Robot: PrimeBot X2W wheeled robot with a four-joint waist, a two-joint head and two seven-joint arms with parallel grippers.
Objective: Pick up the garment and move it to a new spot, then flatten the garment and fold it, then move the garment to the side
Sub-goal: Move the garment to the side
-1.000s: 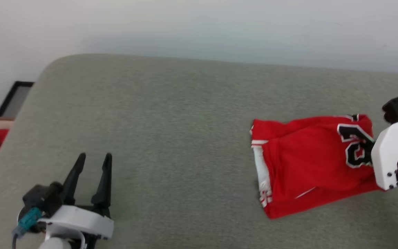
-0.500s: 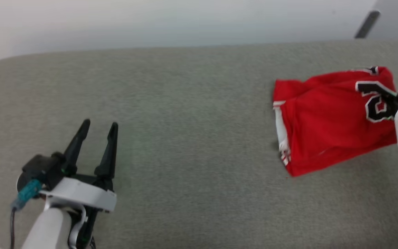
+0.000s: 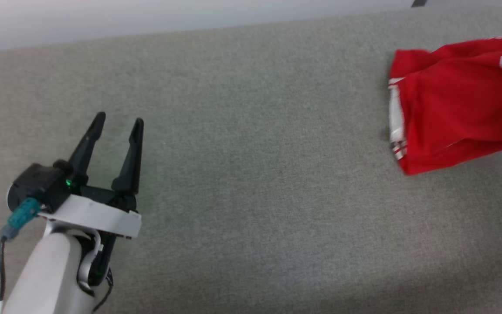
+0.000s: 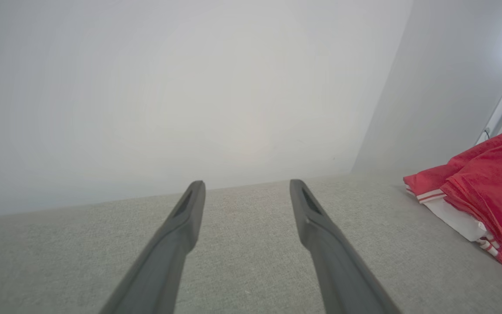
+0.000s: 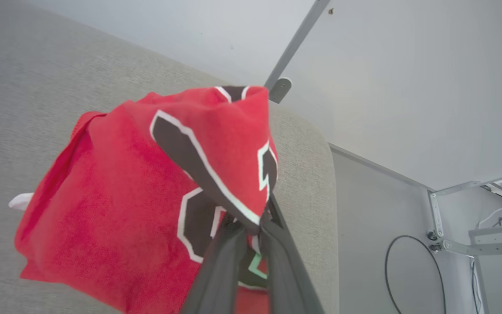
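Note:
The garment point(image 3: 456, 109), a folded red jersey with white striped trim and black lettering, lies at the far right of the grey table point(image 3: 251, 174), running off the head view's right edge. In the right wrist view my right gripper point(image 5: 251, 224) is shut on a fold of the garment point(image 5: 124, 200), lifting its lettered edge above the table. My left gripper point(image 3: 118, 122) stands open at the lower left, far from the cloth, nothing between its fingers. The left wrist view shows the garment point(image 4: 482, 192) at the right with its white sleeve trim facing me.
The table's rounded corner point(image 5: 320, 144) lies just beyond the garment in the right wrist view, with floor, metal frame legs point(image 5: 473, 248) and a cable point(image 5: 390, 257) past it. A pale wall point(image 4: 190, 87) backs the table.
The head camera has swung, shifting the whole picture. The garment now sits farther right and higher in the view, and the right arm's white wrist has left the frame. My left gripper stays open.

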